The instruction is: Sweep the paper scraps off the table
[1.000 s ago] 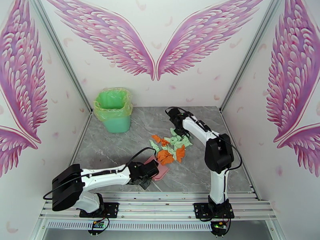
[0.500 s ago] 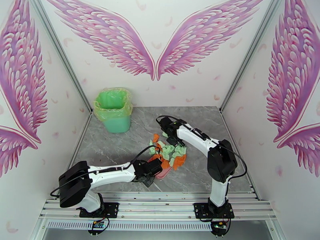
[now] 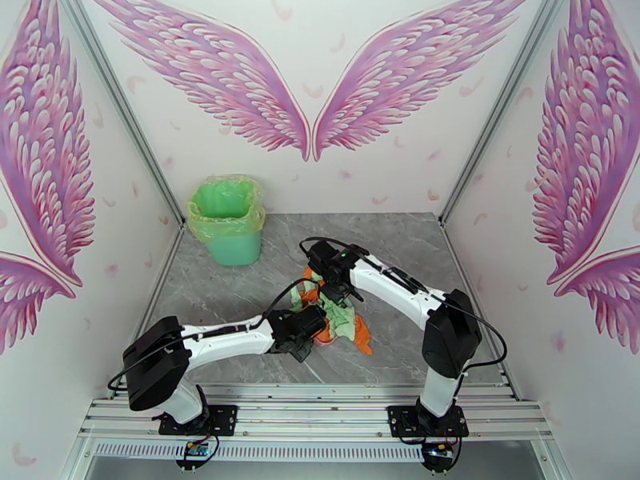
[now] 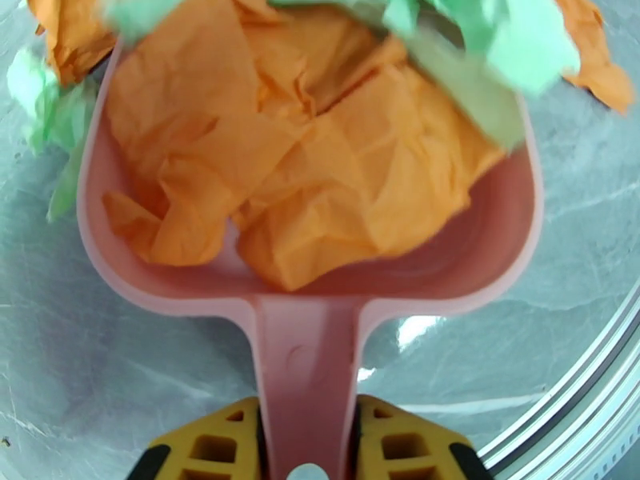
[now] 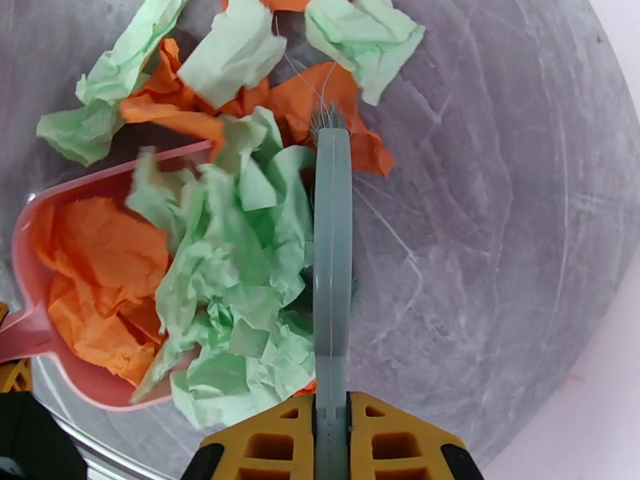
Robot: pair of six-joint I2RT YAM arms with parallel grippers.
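Note:
The paper scraps, orange and mint green, are bunched in the middle of the table. My left gripper is shut on the handle of the pink dustpan. Crumpled orange scraps lie in its scoop, with green ones at its mouth. My right gripper is shut on the grey-teal hand brush, whose bristles press against a green wad spilling over the dustpan's rim. More scraps lie on the marble beyond the brush tip. In the top view both grippers, left and right, meet at the pile.
A green bin with a yellowish liner stands at the back left of the table. Aluminium rails run along the near edge, and pink-winged walls close in the sides and back. One orange scrap lies just right of the dustpan.
The right arm has swept the brush left and nearer, pushing the scraps into a tight heap on the dustpan. The left arm has slid the dustpan forward to the right to meet them.

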